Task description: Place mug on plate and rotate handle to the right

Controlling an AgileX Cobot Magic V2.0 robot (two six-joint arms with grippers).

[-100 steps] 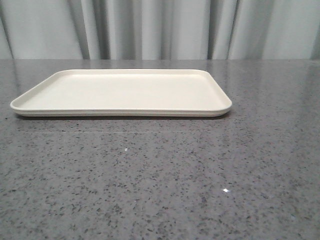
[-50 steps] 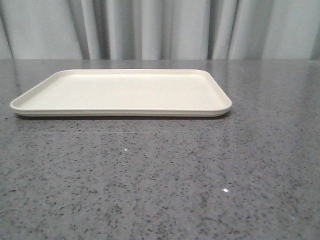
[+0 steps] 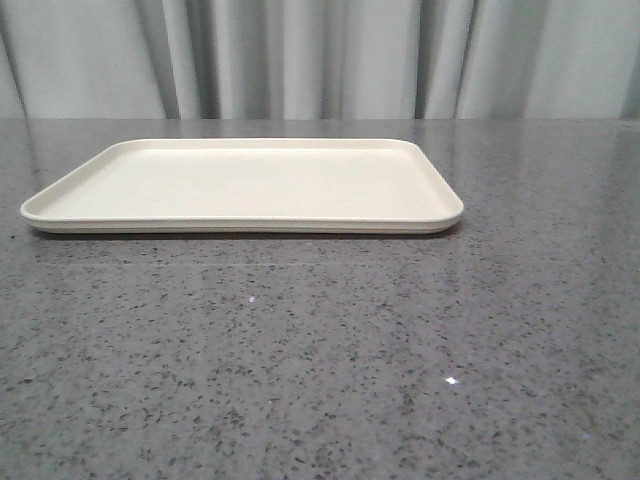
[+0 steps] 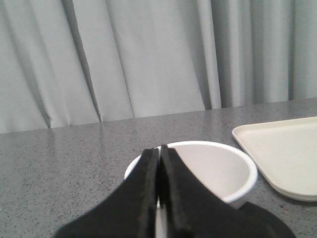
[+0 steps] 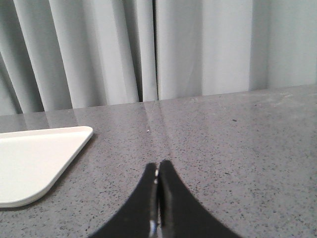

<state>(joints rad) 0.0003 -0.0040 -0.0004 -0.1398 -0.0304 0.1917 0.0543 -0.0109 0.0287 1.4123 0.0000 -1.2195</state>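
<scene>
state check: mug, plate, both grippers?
mug: upright on the table, off the plate, empty; handle not visible
plate: flat on the table, nothing on it
left gripper: shut, holding nothing, just in front of the mug
right gripper: shut, empty, over bare table

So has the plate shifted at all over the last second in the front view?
No. The plate sits in the same spot: its far rim keeps the same gap to the table's back edge under the curtain, and its corners line up as before.
</scene>
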